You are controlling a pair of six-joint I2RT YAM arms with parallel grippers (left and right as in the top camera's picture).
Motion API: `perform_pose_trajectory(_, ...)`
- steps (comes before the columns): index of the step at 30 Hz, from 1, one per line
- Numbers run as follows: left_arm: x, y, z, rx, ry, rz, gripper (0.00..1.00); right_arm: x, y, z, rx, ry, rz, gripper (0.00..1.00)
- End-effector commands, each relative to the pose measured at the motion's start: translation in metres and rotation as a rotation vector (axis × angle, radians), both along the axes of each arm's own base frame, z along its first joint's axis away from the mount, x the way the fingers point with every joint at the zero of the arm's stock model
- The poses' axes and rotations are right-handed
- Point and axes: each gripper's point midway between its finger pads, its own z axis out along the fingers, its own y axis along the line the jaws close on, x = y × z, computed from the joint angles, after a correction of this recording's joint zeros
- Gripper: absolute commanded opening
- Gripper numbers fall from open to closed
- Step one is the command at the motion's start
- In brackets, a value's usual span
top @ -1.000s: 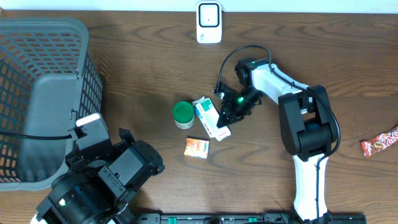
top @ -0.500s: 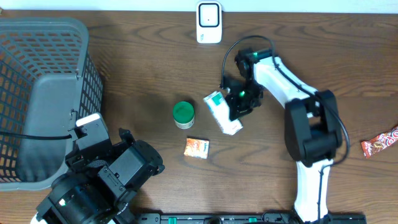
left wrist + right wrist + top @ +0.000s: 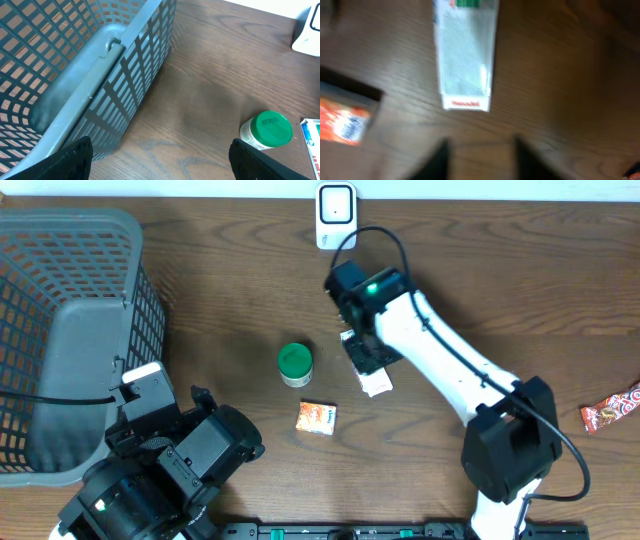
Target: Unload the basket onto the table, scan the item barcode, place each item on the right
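The right arm (image 3: pixel 440 355) reaches from its base at the 5 o'clock edge of the brown wooden bench (image 3: pixel 520 270) up toward 11 o'clock. Its wrist is bent over so that the camera looks straight down. Below it the white and green cardboard box (image 3: pixel 465 60) lies flat on the bench; from overhead only its white end sticks out from under the wrist. The right claw (image 3: pixel 480 150) hangs above the box with its dark, blurred fingers (image 3: pixel 437 160) spread apart, bare wood between them and nothing pinched.

The white upright scanner unit (image 3: pixel 336 215) stands at 12 o'clock from the box, well apart from it. A round jar with a green lid (image 3: pixel 294 363) sits at 9 o'clock of the box, and a small orange packet (image 3: pixel 316 417) at 7 o'clock.

The left arm (image 3: pixel 170 470) is folded low at the 7 o'clock corner beside the grey plastic mesh basket (image 3: pixel 70 270). The left claw (image 3: pixel 160 150) is spread wide and empty, pointing toward the bare wood between the basket and the jar.
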Motion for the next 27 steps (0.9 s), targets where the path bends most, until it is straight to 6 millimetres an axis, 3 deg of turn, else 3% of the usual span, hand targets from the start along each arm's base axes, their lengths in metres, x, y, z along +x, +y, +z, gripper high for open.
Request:
perform_pose_trajectory(1,0.000,0.002,0.000,0.003,-0.005,0.011,0.85,0.009,0.008,0.001,0.039,-0.043,-0.075,0.99)
perform_pose_trajectory(6,0.000,0.002,0.000,0.003,-0.006,0.011,0.85,0.016,0.025,-0.001,0.221,0.015,-0.016,0.99)
perform_pose_trajectory(11,0.000,0.002,0.000,0.003,-0.006,0.011,0.85,0.018,0.013,-0.017,0.376,0.105,-0.016,0.99)
perform_pose_trajectory(16,0.000,0.002,0.000,0.003,-0.006,0.011,0.85,0.009,-0.006,-0.042,0.336,0.137,-0.055,0.99)
perform_pose_trajectory(21,0.000,0.002,0.000,0.003,-0.006,0.011,0.85,0.004,-0.004,-0.057,0.313,0.130,-0.084,0.99)
perform_pose_trajectory(25,0.000,0.002,0.000,0.003,-0.005,0.011,0.85,0.010,-0.027,-0.064,0.130,0.032,-0.217,0.99)
perform_pose_trajectory(27,0.000,0.002,0.000,0.003,-0.005,0.011,0.85,0.009,-0.027,-0.063,0.083,0.003,-0.223,0.99)
